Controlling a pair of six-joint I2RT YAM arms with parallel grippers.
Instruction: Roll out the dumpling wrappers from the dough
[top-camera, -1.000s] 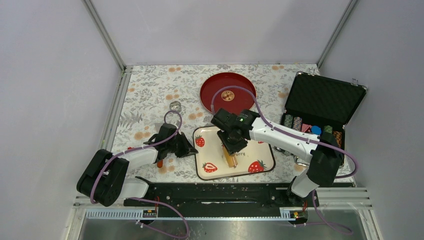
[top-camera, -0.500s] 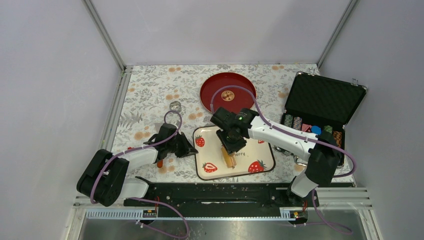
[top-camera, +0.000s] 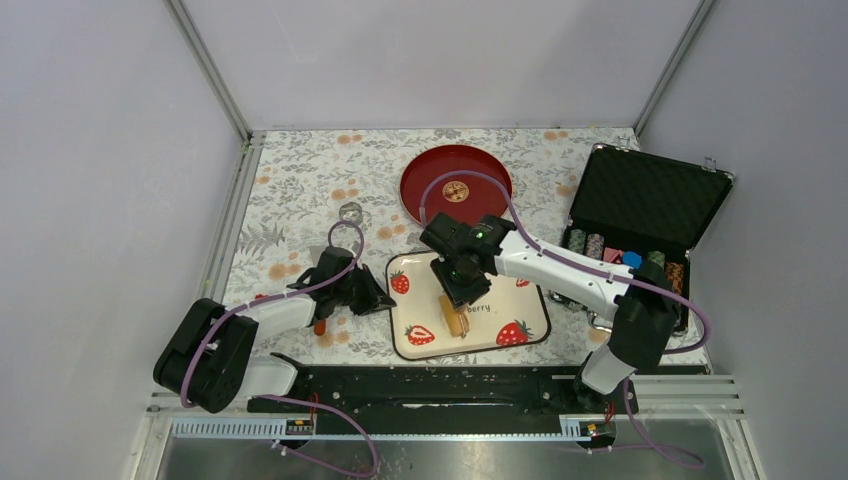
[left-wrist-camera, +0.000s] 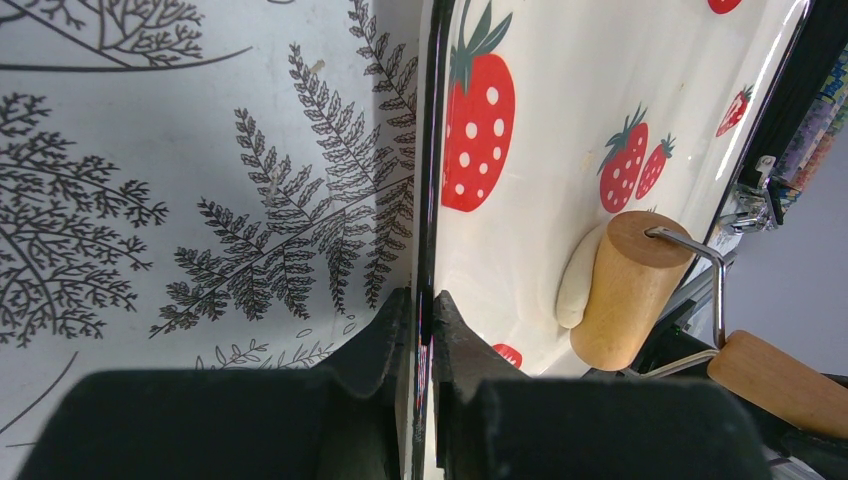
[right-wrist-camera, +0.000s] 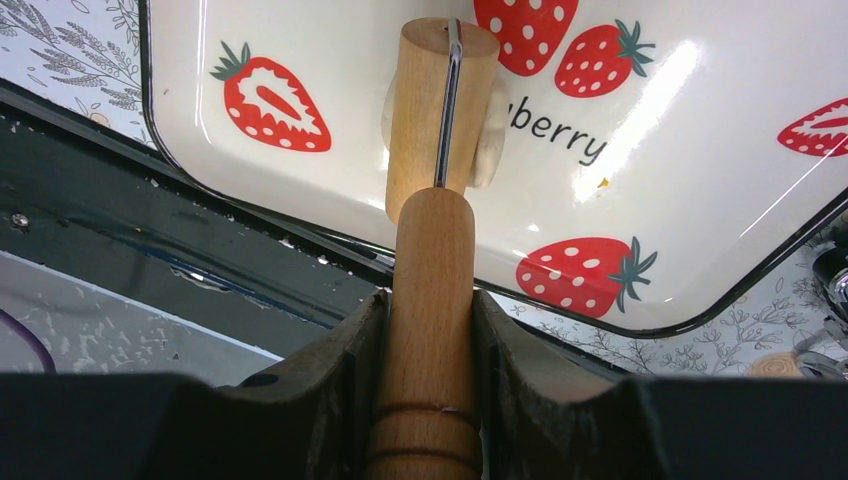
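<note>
Both closed: right fingers (right-wrist-camera: 372, 340) grip roller handle (right-wrist-camera: 430, 260), roller (right-wrist-camera: 440, 100) on dough (left-wrist-camera: 575, 285); left fingers (left-wrist-camera: 393, 335) pinch tray rim (left-wrist-camera: 428, 200).

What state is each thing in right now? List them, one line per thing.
left gripper: shut on the tray's left rim
right gripper: shut on the roller's handle
roller: drum down on the dough
dough: thick lump, pressed under the roller
tray: lying flat, clamped at one rim
case: lid open
</note>
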